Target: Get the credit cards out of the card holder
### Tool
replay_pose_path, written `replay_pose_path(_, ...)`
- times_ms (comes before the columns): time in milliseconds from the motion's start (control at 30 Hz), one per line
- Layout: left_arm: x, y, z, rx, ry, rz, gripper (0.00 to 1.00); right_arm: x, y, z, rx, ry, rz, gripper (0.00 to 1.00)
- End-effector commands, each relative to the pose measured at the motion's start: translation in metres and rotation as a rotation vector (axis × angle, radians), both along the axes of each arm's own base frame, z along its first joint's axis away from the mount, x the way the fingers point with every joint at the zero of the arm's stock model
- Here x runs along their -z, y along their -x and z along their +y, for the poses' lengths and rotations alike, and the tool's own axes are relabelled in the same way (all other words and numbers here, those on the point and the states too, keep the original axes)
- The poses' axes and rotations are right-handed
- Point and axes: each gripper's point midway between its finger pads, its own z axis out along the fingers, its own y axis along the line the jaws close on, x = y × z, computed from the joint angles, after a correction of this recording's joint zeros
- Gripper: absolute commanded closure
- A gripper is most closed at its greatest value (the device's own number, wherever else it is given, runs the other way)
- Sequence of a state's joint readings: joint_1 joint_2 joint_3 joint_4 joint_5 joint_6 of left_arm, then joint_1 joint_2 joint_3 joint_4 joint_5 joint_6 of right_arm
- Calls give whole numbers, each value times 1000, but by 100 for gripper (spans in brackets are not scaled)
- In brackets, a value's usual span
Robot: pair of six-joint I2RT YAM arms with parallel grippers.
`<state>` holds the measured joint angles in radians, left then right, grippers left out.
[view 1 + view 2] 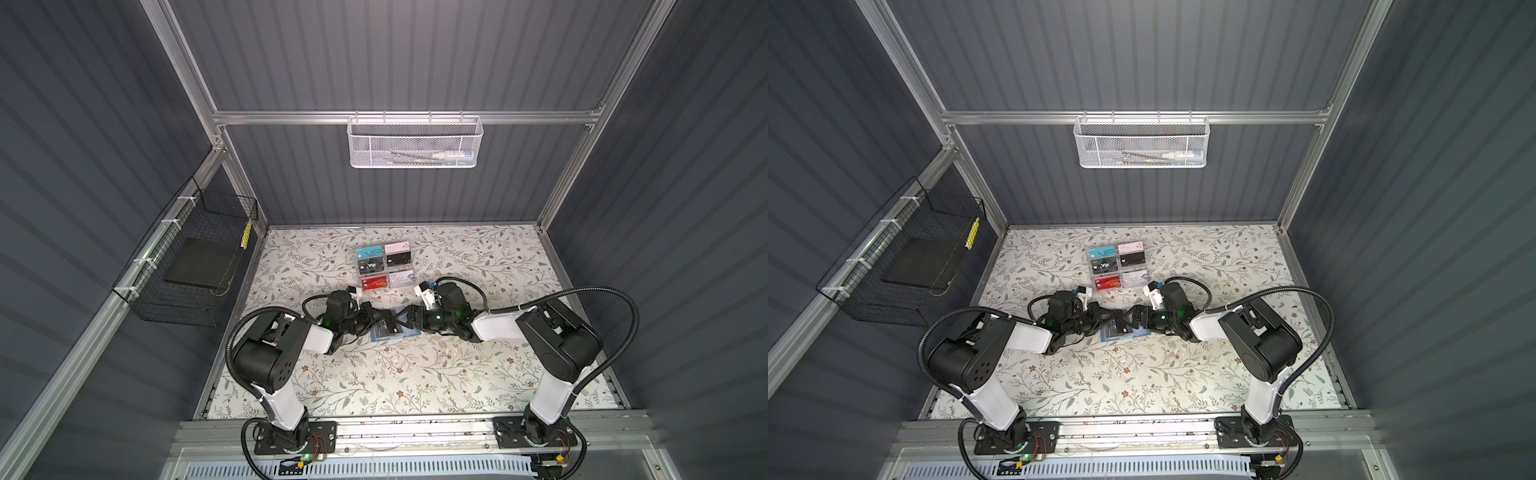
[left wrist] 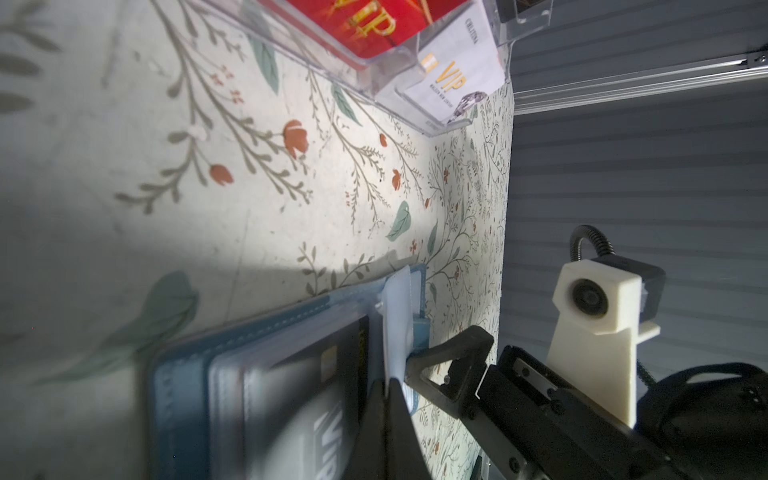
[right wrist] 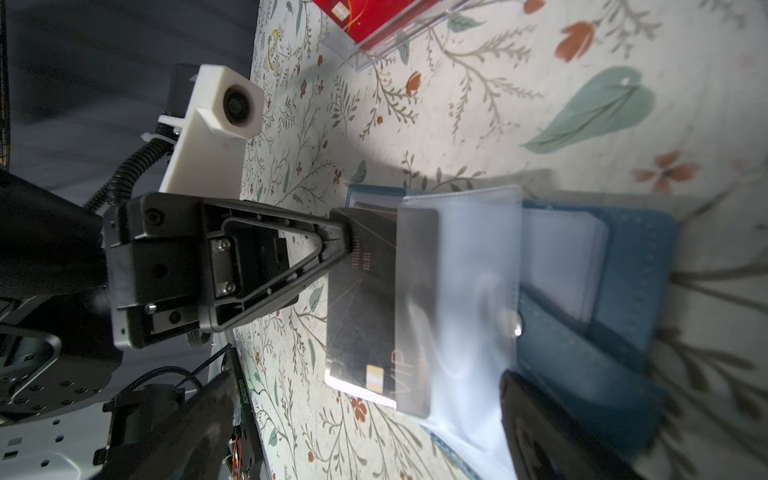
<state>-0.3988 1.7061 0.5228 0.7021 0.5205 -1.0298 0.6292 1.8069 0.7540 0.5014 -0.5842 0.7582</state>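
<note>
The blue card holder (image 1: pixel 380 337) (image 3: pixel 602 353) lies open in the middle of the flowered table. A black credit card (image 3: pixel 361 316) (image 2: pixel 307 386) with VIP lettering sticks halfway out of a lifted translucent sleeve (image 3: pixel 465 257). My left gripper (image 2: pixel 395 380) (image 1: pixel 383 313) is shut, its tips pinching the card's bare edge. My right gripper (image 3: pixel 368 376) (image 1: pixel 405 322) faces it from the other side, wide open, one finger above and one below the sleeve and card, holding nothing. In both top views the two sets of fingers nearly meet over the holder.
A clear acrylic rack of coloured cards (image 1: pixel 385 266) (image 2: pixel 374 62) stands just behind the grippers. A black wire basket (image 1: pixel 195 266) hangs on the left wall. A white mesh basket (image 1: pixel 413 141) hangs on the back rail.
</note>
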Motion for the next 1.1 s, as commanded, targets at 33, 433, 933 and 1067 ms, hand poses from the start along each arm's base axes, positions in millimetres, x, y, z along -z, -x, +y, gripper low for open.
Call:
replay_pose_path(33, -13, -4, 5, 15, -31, -43, 100, 17, 9, -9, 5, 62, 52, 1)
replay_pose_path(433, -30, -2, 20, 10, -47, -79, 100, 15, 9, -10, 3, 61, 45, 1)
replay_pose_path(933, -74, -6, 13, 80, -42, -245, 100, -8, 7, -14, 1, 34, -30, 1)
replay_pose_path(1067, -73, -10, 21, 76, -165, -248, 100, -22, 5, -23, 19, 35, -88, 1)
